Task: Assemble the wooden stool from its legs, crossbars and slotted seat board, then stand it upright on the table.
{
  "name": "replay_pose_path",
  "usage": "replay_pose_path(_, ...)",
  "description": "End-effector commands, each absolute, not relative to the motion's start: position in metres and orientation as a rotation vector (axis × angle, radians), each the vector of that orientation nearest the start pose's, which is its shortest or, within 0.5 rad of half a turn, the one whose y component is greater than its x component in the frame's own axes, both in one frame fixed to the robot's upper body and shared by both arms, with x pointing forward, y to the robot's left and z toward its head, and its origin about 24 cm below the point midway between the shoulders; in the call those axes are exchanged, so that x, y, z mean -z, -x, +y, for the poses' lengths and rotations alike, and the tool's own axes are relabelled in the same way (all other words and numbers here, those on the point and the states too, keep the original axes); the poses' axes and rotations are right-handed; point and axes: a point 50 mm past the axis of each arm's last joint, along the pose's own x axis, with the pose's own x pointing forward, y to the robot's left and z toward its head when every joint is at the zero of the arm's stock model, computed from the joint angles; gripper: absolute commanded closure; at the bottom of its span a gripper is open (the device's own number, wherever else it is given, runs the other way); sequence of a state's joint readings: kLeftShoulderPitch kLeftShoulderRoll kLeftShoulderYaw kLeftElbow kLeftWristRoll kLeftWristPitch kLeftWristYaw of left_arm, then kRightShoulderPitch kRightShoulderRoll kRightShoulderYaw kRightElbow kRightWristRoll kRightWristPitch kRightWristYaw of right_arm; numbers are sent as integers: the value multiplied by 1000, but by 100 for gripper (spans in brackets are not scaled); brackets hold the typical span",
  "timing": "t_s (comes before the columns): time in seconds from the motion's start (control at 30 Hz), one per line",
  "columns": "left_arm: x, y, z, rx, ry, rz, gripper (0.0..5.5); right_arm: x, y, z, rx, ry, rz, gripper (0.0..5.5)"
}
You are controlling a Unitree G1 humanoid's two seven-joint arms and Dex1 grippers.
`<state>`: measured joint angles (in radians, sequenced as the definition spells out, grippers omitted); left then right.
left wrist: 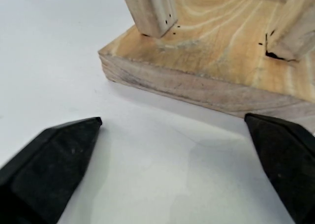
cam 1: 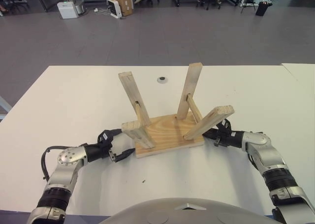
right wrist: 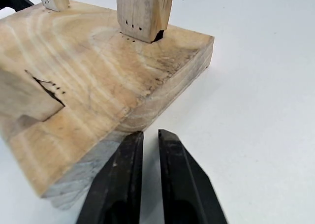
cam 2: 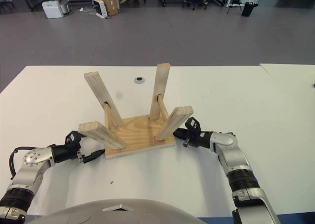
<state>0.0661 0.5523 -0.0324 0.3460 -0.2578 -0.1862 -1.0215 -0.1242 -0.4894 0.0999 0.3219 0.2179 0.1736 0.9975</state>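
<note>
Our left pincer (left wrist: 172, 119) sits low on the left with its fingers wide apart, just beside the left edge of the seat board (cam 1: 162, 137). The stool (cam 1: 171, 125) is pale raw wood and we've got it upside down mid-surface (cam 1: 74, 101) — board flat, four legs (cam 1: 134, 93) pointing up and splaying outward, its long side running left to right. The surface is plain white, with a small dark round bit (cam 1: 161, 79) behind the stool and grey floor (cam 1: 147, 32) beyond. Our right pincer (right wrist: 149, 133) is on the right with its fingers together, just beside the board's right edge.
</note>
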Motion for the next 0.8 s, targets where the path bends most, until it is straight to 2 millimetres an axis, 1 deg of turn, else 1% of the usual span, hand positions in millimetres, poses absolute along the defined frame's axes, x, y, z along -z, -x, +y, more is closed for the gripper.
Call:
replay_pose_path(0.03, 16, -196, 243, 822, -252, 381, 10, -4, -246, -202, -986, 69, 482, 490)
replay_pose_path(0.1, 19, -186, 247, 776, -257, 386, 10, -5, -245, -216, -954, 85, 497, 490)
replay_pose_path(0.17, 18, -182, 246, 743, -243, 364, 10, -7, -241, -228, -941, 90, 509, 490)
replay_pose_path(0.27, 16, -179, 243, 722, -234, 345, 10, -7, -232, -234, -954, 83, 521, 490)
replay_pose_path(0.43, 9, -177, 238, 717, -219, 325, 10, -7, -216, -220, -1039, 40, 517, 490)
replay_pose_path(0.6, 5, -176, 227, 752, -203, 321, 10, -3, -212, -198, -1078, 25, 501, 490)
replay_pose_path(0.67, 3, -179, 221, 759, -201, 305, 10, -4, -210, -193, -1089, 17, 493, 490)
replay_pose_path(0.73, -4, -185, 213, 772, -192, 271, 10, -9, -209, -188, -1112, 9, 480, 490)
replay_pose_path(0.8, -15, -190, 209, 786, -191, 243, 10, -21, -211, -185, -1133, -1, 454, 490)
